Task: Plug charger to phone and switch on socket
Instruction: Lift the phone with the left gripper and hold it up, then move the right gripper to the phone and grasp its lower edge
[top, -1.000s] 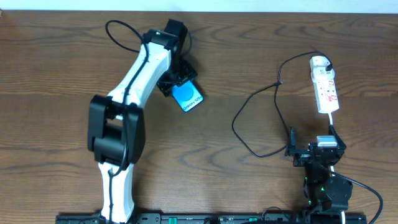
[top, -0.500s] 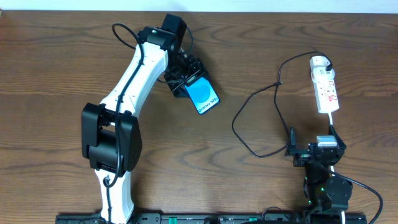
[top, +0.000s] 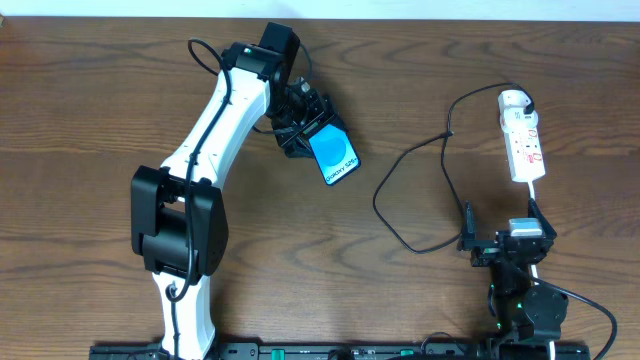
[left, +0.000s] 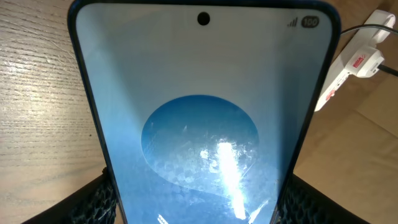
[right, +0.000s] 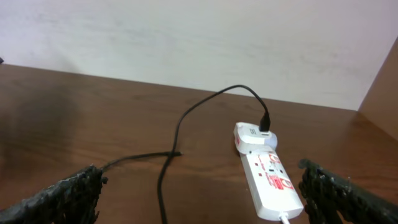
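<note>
Left claw (top: 308, 133): clamped on one end of phone (top: 334, 158), screen lit, toward tabletop (top: 80, 120) back edge, bare wood around. Right claw (top: 507, 240): spread wide, near front edge. Socket (top: 522, 138): far right, plug seated. Charger (top: 378, 200): loops over open wood between phone and socket.

phone (top: 335, 158) lit blue, tilted | charger (top: 376, 203) looped right of it, plugged into socket (top: 523, 140) (white strip, far right)
</note>
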